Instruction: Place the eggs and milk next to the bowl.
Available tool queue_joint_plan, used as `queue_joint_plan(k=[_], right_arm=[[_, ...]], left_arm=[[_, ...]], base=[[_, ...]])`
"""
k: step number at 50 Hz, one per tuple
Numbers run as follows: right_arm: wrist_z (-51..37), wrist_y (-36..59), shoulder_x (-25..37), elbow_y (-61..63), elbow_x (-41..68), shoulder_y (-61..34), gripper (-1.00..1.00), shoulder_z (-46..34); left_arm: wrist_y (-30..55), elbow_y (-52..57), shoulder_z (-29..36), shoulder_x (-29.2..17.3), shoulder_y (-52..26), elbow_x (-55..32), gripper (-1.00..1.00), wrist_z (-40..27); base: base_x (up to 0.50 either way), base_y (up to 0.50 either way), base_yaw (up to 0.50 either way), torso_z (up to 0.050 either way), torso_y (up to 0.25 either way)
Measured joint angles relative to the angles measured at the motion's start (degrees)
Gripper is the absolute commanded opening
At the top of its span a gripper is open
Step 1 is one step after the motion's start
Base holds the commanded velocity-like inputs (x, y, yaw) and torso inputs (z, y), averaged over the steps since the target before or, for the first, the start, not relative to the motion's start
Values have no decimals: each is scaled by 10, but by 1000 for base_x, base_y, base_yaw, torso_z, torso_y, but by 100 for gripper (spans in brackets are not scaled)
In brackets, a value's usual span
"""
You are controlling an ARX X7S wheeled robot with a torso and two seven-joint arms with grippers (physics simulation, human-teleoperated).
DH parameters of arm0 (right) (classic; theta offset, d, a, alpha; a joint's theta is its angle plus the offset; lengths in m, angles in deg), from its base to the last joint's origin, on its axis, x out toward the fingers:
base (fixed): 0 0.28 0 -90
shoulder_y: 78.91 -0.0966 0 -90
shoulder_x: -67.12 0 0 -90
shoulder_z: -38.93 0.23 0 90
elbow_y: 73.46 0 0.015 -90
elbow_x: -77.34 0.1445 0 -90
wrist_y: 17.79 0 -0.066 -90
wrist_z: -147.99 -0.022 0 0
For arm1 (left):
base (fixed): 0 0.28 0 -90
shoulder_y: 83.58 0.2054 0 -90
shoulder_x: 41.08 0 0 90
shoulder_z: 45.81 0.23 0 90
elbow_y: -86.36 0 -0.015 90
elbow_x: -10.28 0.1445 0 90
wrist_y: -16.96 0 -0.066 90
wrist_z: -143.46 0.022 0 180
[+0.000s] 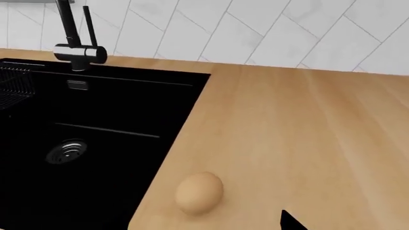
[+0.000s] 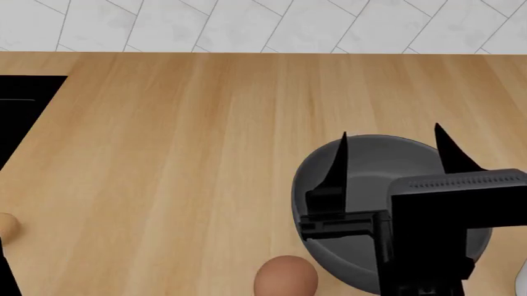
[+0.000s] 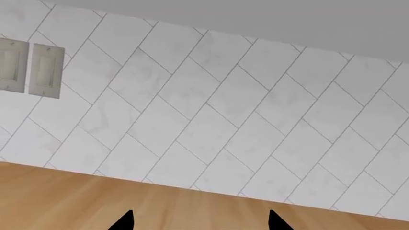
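The dark grey bowl (image 2: 371, 259) stands on the wooden counter at the front right of the head view. My right gripper (image 2: 391, 132) hangs over it, open and empty; in the right wrist view (image 3: 199, 223) only its two tips show, wide apart. The reddish-brown egg (image 2: 286, 277) lies on the counter just left of the bowl. The pale tan egg (image 1: 198, 191) lies by the sink's edge, just ahead of my left gripper (image 1: 204, 226); it also shows at the head view's left edge (image 2: 7, 225). One left fingertip (image 1: 290, 222) shows, set far to the side. No milk is in view.
A black sink (image 1: 96, 143) with a drain and a black faucet (image 1: 76, 48) lies left of the pale egg; its corner shows in the head view (image 2: 24, 111). A white tiled wall (image 3: 211, 105) backs the counter (image 2: 206, 154). A pale sliver (image 2: 521, 279) shows at the right edge.
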Motion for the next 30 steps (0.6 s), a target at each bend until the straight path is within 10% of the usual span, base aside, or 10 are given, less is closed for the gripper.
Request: queue_joint_plan(k=[30], right_arm=[[-1, -1, 0, -10, 0, -9, 100, -13]], left_arm=[[-82, -83, 37, 0, 27, 63, 100, 56]], base=[[0, 0, 0, 0, 0]])
